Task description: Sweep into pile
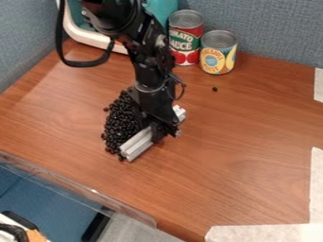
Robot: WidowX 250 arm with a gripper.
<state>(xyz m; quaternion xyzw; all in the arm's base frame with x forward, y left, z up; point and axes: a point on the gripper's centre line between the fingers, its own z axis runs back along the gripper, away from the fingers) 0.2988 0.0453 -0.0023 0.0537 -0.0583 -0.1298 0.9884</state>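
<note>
Camera view: clear plastic edge (74,182) nearest, tabletop (233,142) beyond. Grey bar (134,145) runs slantwise, near end toward lower left, far end upper right; gripper (164,134) clamped on it. Black beans (120,124) lie along bar's left long side, so next push likely goes square to that side. Farther, stray bean (214,89) well apart, right of bar, short of yellow can (218,53) and red can (185,38).

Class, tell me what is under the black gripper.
Under the gripper is a pale bar, with black beans heaped alongside. Whatever lies directly beneath the bar is covered.
</note>
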